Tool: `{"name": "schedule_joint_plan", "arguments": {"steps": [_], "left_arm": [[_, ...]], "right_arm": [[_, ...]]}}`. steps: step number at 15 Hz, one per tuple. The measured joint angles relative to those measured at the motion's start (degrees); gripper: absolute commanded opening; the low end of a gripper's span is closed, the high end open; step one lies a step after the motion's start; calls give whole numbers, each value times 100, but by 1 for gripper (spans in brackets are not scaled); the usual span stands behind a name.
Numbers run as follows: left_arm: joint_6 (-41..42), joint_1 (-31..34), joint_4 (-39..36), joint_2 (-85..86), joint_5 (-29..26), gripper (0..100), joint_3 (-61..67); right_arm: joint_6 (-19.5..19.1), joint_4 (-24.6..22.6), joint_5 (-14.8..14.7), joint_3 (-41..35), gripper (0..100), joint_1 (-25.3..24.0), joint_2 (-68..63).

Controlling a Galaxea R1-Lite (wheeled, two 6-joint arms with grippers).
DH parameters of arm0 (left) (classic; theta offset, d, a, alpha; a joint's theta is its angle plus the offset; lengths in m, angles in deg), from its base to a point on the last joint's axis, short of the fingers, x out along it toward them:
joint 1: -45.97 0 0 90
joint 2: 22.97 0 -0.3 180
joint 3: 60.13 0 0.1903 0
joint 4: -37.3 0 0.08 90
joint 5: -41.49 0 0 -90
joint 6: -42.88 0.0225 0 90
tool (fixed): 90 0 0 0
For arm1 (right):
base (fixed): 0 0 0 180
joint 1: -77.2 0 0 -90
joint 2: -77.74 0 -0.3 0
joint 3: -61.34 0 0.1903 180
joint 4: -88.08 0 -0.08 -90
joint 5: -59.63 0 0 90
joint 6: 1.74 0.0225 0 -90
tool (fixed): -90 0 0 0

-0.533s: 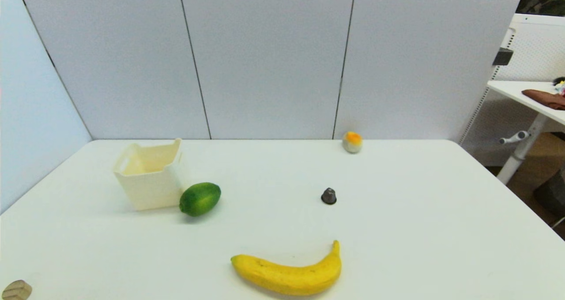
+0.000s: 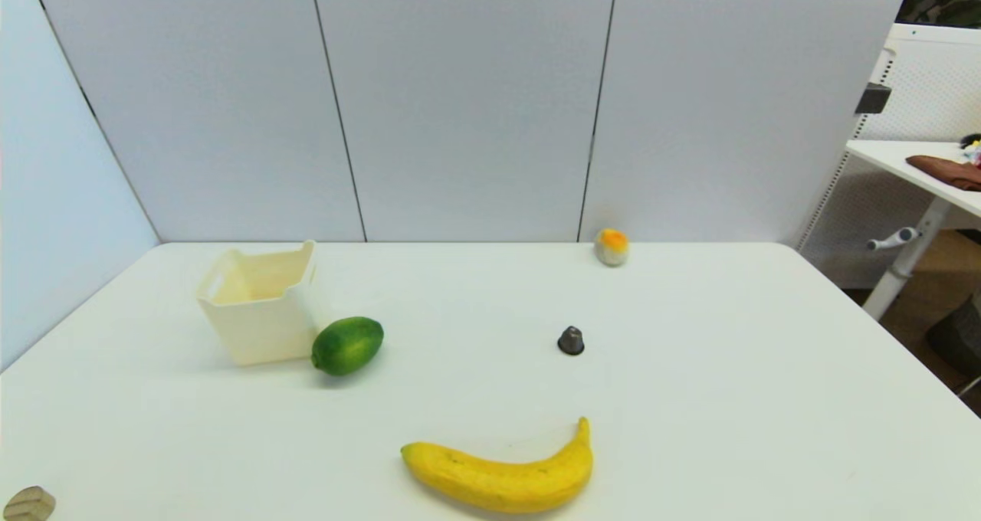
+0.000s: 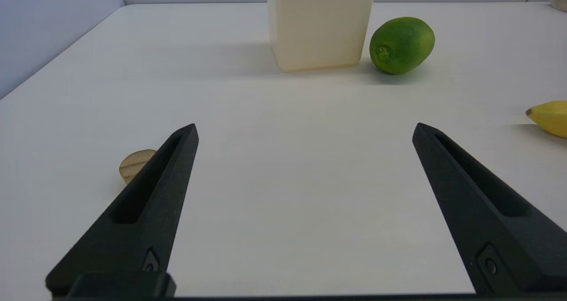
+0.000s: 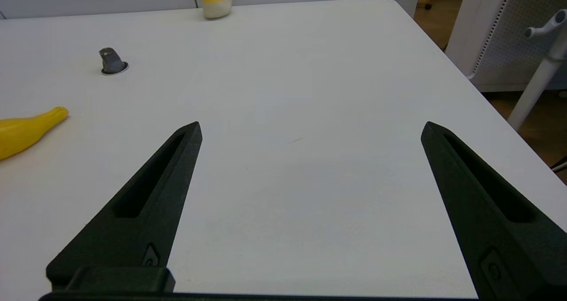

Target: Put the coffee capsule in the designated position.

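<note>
A: Two grippers, neither one at work. Left gripper (image 3: 305,130) low over the near-left table, fingers spread wide, nothing between them. Right gripper (image 4: 310,128) likewise over the near-right side, wide open, empty.

B: Coffee capsule (image 2: 571,341)?

A: Standing alone on the white table (image 2: 728,398), right of centre, rim down, narrow end up. Banana (image 2: 502,471) nearer the robot, orange-and-grey ball (image 2: 611,247) far back by the wall. Cream-white bin (image 2: 260,306) well apart on the left, a lime (image 2: 347,345) just beside its near-right corner.

B: How would it handle?

A: My guess: very light, thin-walled, probably smooth. Tapered sides could let it squirt upward out of a hard pinch. Best taken low on the cone, just above the rim, with a gentle close.

B: Which arm?

A: Right sits closer, I'd judge. Small wooden piece (image 3: 133,164) by the left gripper, no concern.
</note>
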Motion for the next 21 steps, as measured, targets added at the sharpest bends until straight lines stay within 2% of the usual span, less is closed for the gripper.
{"name": "schedule_joint_plan", "arguments": {"steps": [12, 17, 21], "left_arm": [[30, -5, 4, -141, 33, 100, -261], [614, -162, 12, -1463, -535, 100, -1292], [1124, -813, 41, -3196, -662, 100, -2302]], "right_arm": [[2, 0, -2, 0, 100, 2, 0], [2, 0, -2, 0, 100, -2, 0], [0, 0, -2, 0, 100, 0, 0]]}}
